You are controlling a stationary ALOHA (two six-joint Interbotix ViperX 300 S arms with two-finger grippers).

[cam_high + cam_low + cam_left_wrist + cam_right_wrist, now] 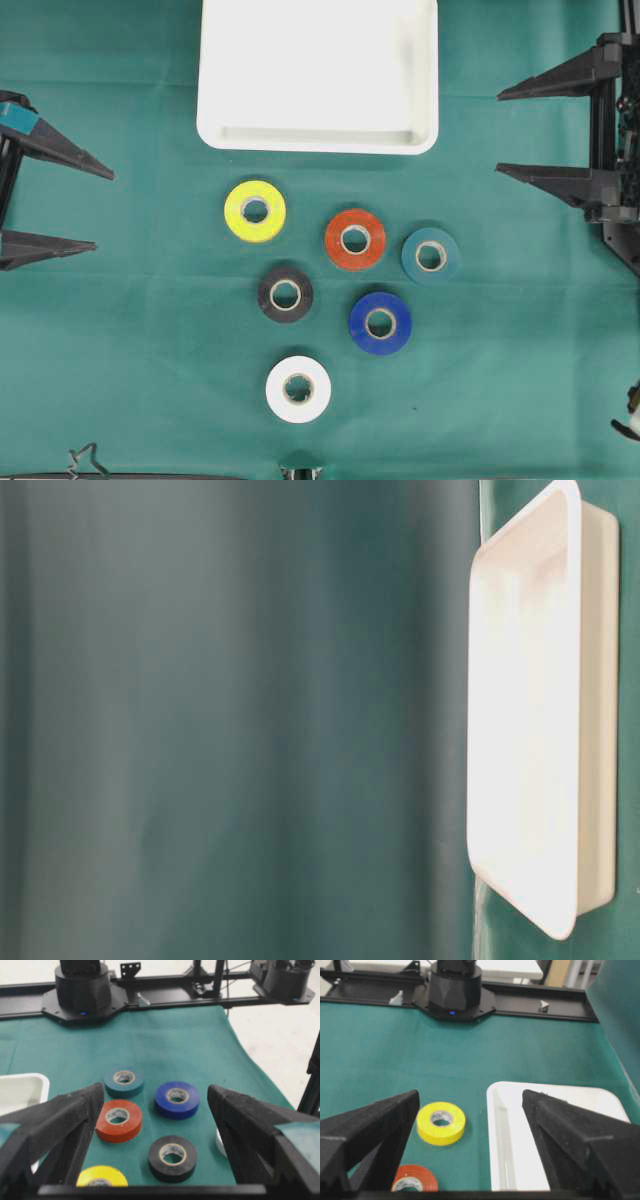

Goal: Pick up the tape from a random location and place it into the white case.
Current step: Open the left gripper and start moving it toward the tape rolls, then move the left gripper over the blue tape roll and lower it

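Several tape rolls lie flat on the green cloth: yellow (255,210), red (355,239), teal (430,255), black (285,294), blue (380,322) and white (298,389). The white case (225,135) sits at the back centre, with nothing in it. At the left edge my left gripper (104,209) stands open and holds nothing; between its fingers I see the black roll (172,1158), red roll (119,1120) and blue roll (177,1099). My right gripper (499,132) at the right edge is open and holds nothing; it faces the yellow roll (441,1123) and the case (492,1110).
The arm bases and black frame rails (165,990) stand beyond the cloth's far edges. A wire clip (85,462) lies at the front left edge of the table. The table-level view shows only the case (600,710) and blurred cloth.
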